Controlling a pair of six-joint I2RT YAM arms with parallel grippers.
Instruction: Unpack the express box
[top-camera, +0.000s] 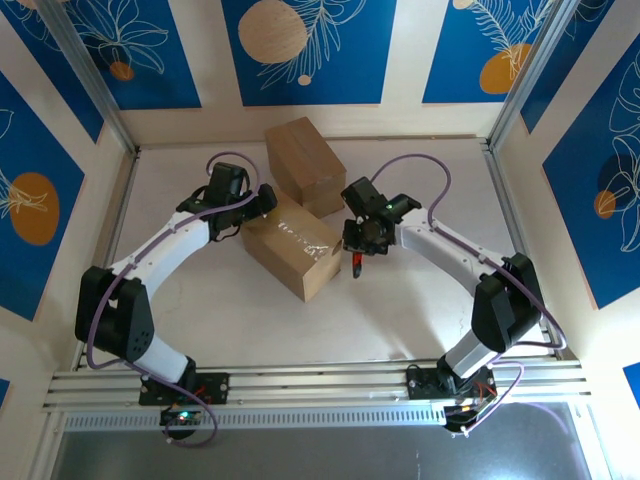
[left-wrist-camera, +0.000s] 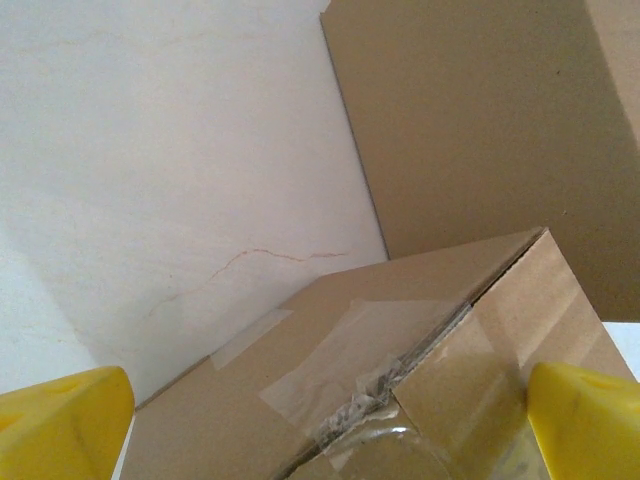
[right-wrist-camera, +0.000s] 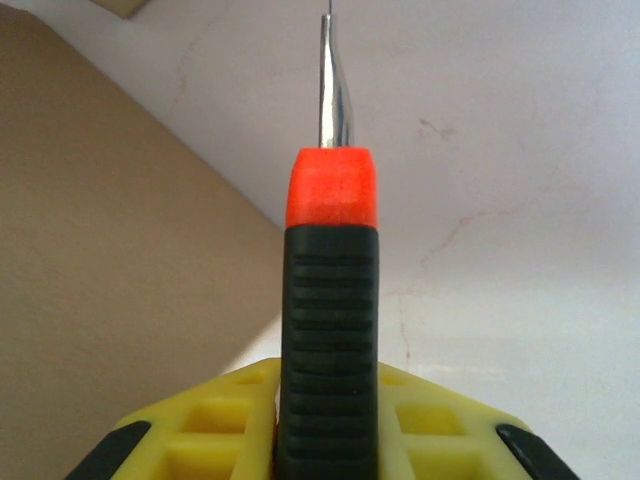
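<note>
**Q:** Where's the express box?
**A:** Taped cardboard express box (top-camera: 290, 245) sits mid-worktop (top-camera: 400, 310), angled. A 2nd box (top-camera: 305, 165) is just behind its far corner; can't tell if they touch.

**Q:** And the arms?
**A:** Left gripper (top-camera: 262, 200) is at the box's far-left end w/ jaws wide, holding nothing. 1 yellow finger (left-wrist-camera: 60, 420) shows on each side of the taped top seam. Right gripper (top-camera: 365, 235) is just off the box's right end, jaws narrow, clamped on a cutter (right-wrist-camera: 330, 330). It has a black ribbed handle, orange collar and thin metal blade, aimed at bare worktop beside the box wall.

**Q:** Which step?
**A:** Prob. pre-cut: tape (left-wrist-camera: 350, 370) is on, partly crumpled, flaps shut. The next move likely needs the blade raised over the top edge and lined up w/ the seam, while the left steadies the box.

**Q:** Room to move?
**A:** Open worktop near & right of the box. The 2nd box crowds the far side. Walls are well apart.
</note>
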